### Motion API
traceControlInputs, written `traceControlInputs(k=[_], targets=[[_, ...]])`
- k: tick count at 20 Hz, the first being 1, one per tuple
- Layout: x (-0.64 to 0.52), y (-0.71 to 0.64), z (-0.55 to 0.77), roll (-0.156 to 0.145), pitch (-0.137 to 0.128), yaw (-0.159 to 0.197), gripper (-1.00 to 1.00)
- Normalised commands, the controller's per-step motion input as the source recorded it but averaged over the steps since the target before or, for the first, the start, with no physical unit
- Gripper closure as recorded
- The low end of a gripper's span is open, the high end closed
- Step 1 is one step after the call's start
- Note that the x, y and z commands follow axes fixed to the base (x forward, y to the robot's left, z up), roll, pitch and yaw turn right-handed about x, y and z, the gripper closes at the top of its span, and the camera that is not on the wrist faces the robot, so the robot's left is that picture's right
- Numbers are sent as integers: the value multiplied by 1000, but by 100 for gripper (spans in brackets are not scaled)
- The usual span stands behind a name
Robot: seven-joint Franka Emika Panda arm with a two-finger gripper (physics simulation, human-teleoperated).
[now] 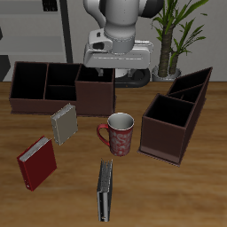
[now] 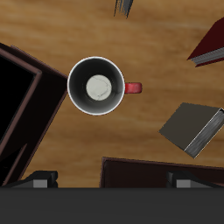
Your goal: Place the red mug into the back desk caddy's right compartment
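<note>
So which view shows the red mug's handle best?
The exterior view: the red mug stands upright in side profile, its loop handle fully outlined against the table. The wrist view looks straight down into the mug, so the handle shows only as a short red stub.

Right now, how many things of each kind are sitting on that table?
Desk caddies: 2, the long one and the slanted one
Books: 3, red, grey, dark
Mugs: 1, red
Total: 6

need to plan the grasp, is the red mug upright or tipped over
Upright. The red mug stands on its base on the table, and the wrist view looks straight down into its round white inside.
</note>
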Motion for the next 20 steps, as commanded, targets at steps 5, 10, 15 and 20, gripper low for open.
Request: traceControlInputs(k=[5, 10, 15, 20], targets=[[147, -249, -38, -38, -43, -60, -100], [90, -277, -38, -49, -37, -86, -100], [30, -109, -171, -26, -46, -76, -100], [96, 56, -296, -9, -54, -77, -100]])
